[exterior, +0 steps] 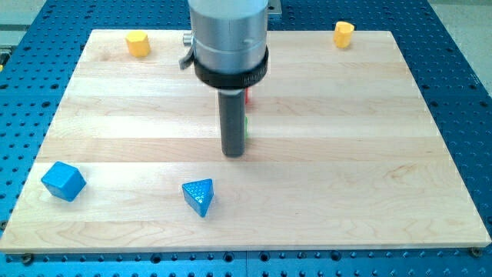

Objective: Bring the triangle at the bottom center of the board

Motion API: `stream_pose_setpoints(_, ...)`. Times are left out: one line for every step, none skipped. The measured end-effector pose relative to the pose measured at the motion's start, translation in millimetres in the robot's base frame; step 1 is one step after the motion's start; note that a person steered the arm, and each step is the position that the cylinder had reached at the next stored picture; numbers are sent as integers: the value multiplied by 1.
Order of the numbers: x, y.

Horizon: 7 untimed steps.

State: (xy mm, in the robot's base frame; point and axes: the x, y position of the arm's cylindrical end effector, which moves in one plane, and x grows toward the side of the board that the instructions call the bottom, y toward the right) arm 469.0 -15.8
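Note:
A blue triangle block (199, 196) lies near the view's bottom, a little left of the board's centre. My tip (233, 154) is above and to the right of it, a short gap away, not touching. Slivers of a green block (246, 129) and a red block (247, 98) peek out at the right edge of the rod; the rod hides most of both, so their shapes cannot be made out.
A blue cube (63, 181) sits at the board's lower left. A yellow block (138, 44) is at the top left and another yellow block (344, 34) at the top right. The wooden board (369, 185) lies on a blue perforated table.

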Motion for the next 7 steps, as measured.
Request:
stream_pose_setpoints(12, 10)
stream_pose_setpoints(90, 74)
stream_pose_setpoints(149, 63)
stream_pose_setpoints(144, 16)
stream_pose_setpoints(126, -30)
stream_pose_setpoints(124, -86)
stream_pose_setpoints(80, -85)
